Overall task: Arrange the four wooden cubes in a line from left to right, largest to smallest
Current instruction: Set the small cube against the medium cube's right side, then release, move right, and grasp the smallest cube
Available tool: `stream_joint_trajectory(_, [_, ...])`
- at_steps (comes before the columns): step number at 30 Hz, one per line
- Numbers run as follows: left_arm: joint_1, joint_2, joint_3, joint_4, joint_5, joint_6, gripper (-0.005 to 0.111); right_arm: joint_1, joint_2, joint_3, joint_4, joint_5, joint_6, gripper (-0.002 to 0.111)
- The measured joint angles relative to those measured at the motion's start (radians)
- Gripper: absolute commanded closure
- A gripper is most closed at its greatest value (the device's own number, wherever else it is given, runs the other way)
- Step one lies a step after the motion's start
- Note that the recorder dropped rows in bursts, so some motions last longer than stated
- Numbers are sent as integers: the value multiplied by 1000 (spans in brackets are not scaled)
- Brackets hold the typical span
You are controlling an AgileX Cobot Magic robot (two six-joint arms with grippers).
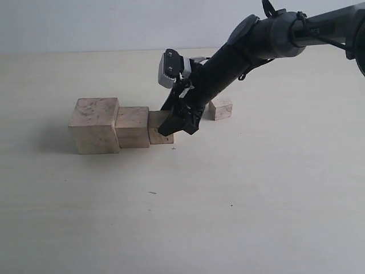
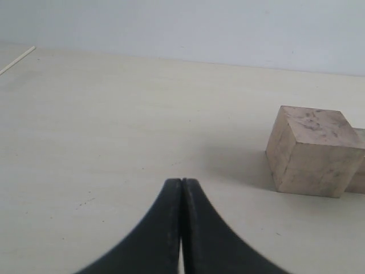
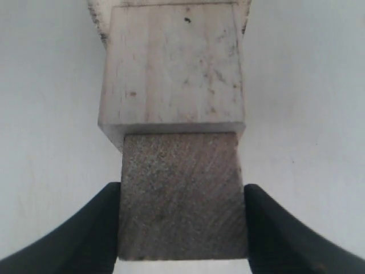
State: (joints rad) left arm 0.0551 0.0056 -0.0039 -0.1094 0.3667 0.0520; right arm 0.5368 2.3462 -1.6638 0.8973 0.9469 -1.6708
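A pale, matte cream table (image 1: 239, 217) with a few tiny dark specks holds four unfinished light-wood cubes. Three of them stand touching, side by side, in a row that runs left to right in the exterior view and steps down in size.

The largest cube (image 1: 95, 125) is at the left end. Its top is flat and square with dark speckles, and its edges are sharp. The second cube (image 1: 133, 127) is pressed against its right side. The third cube (image 1: 159, 127) sits against that one, partly hidden by the arm's tip.

Seen from the right wrist, the third cube (image 3: 182, 197) shows a rough, fibrous, shadowed face. The second cube (image 3: 174, 68) beyond it is smoother, with fine grain and small dark flecks.

The smallest cube (image 1: 219, 108) stands apart, further back and to the right of the row, partly behind the right arm (image 1: 256, 40). This dark arm slants down from the upper right.

The right gripper (image 1: 179, 123) reaches down to the third cube. Its black curved fingers (image 3: 85, 234) press against two opposite sides with no gap visible.

The left gripper (image 2: 182, 182) has its two black tapered fingers pressed together and holds nothing. It is above bare table, with the largest cube (image 2: 313, 151) nearby.
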Motion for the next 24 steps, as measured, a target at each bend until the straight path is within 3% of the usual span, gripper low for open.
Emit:
stream_joint_trajectory(4, [0, 0, 0, 0, 0, 0, 107, 0, 1, 0, 2, 0, 0, 103])
stream_joint_trajectory(6, [0, 0, 0, 0, 0, 0, 107, 0, 1, 0, 2, 0, 0, 88])
stream_joint_trajectory(10, [0, 0, 0, 0, 0, 0, 107, 0, 1, 0, 2, 0, 0, 47])
stream_joint_trajectory(13, [0, 0, 0, 0, 0, 0, 107, 2, 7, 0, 4, 0, 17, 30])
stream_joint_trajectory(16, [0, 0, 0, 0, 0, 0, 107, 8, 12, 0, 13, 2, 38, 23])
stream_joint_trajectory(24, [0, 0, 0, 0, 0, 0, 107, 8, -58, 2, 9, 2, 132, 24])
